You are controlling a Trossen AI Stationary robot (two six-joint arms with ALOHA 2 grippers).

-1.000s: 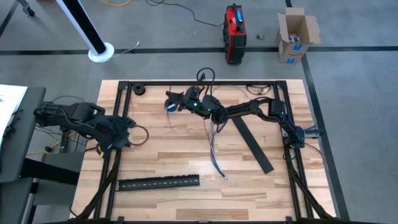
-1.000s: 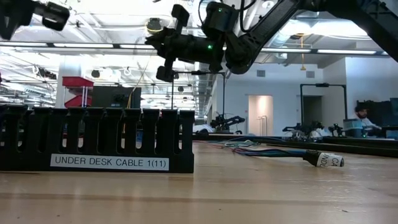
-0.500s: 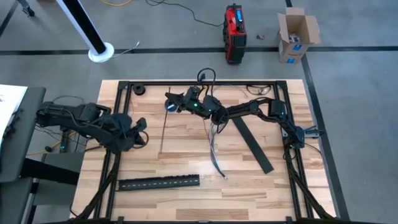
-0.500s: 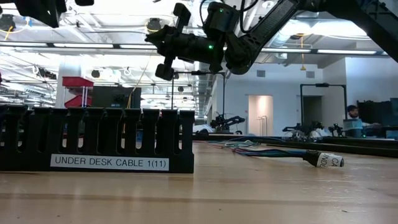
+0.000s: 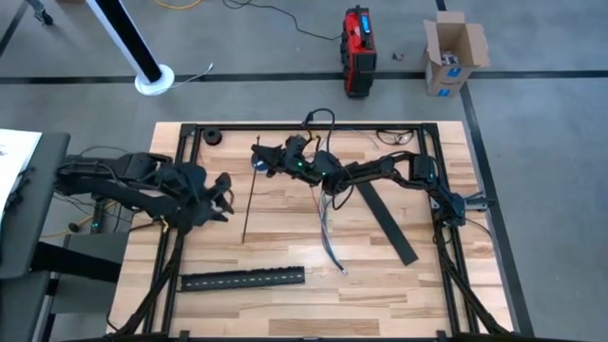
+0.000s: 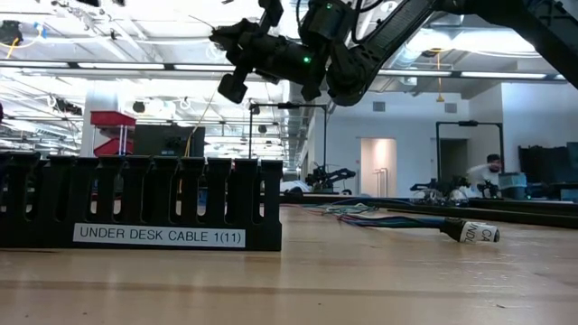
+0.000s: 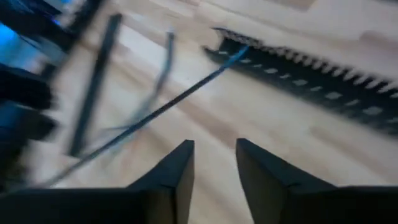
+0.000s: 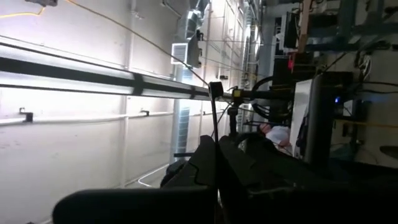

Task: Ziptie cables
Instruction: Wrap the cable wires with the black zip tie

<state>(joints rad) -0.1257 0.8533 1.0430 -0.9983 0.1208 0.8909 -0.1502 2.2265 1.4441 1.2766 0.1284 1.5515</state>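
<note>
While the cables (image 5: pixel 328 228) lie loose on the wooden table (image 5: pixel 285 247), running from beneath the right arm toward the front edge, neither claw has hold of them. One long black slotted strip (image 5: pixel 243 278) lies near the front, well apart from the cables; a second flat black strip (image 5: pixel 387 220) lies at an angle just to their right. Raised above the rear middle of the table, the right gripper (image 5: pixel 269 159) has its fingers closed on a thin dark zip tie (image 5: pixel 247 199) that sticks out roughly level from it. At the table's left side, the left gripper (image 5: pixel 224 195) stands empty, fingers (image 7: pixel 177 171) slightly parted.
</note>
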